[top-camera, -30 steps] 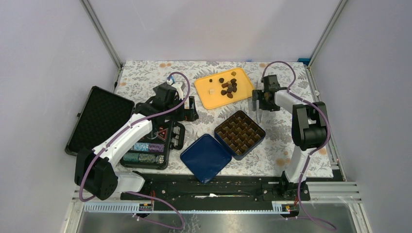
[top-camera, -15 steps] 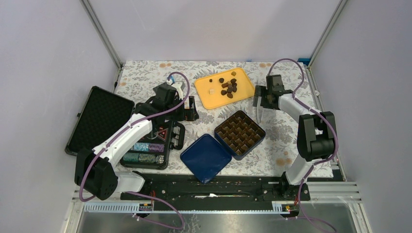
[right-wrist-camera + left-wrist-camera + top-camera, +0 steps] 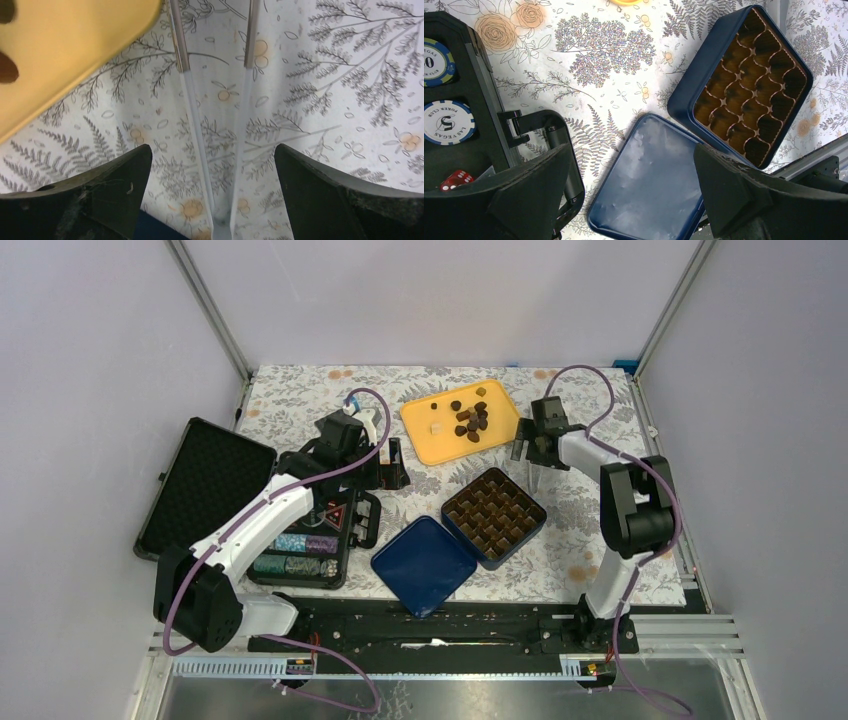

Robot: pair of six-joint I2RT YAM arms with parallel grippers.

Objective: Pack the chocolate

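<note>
Top external shows me the chocolate (image 3: pixel 470 422) heaped on the tray (image 3: pixel 425 445), upper centre. Right gripper (image 3: pixel 530 452) hangs just right of it, jaws spread; left gripper (image 3: pixel 388 465), centre-left beside the case (image 3: pixel 205 485), is likewise released.

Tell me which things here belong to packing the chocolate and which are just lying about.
For the job: chocolate pieces, yellow tray, compartmented blue tin, its lid, probably the tweezers.
Lying about: black poker case, poker chips, red die.
</note>
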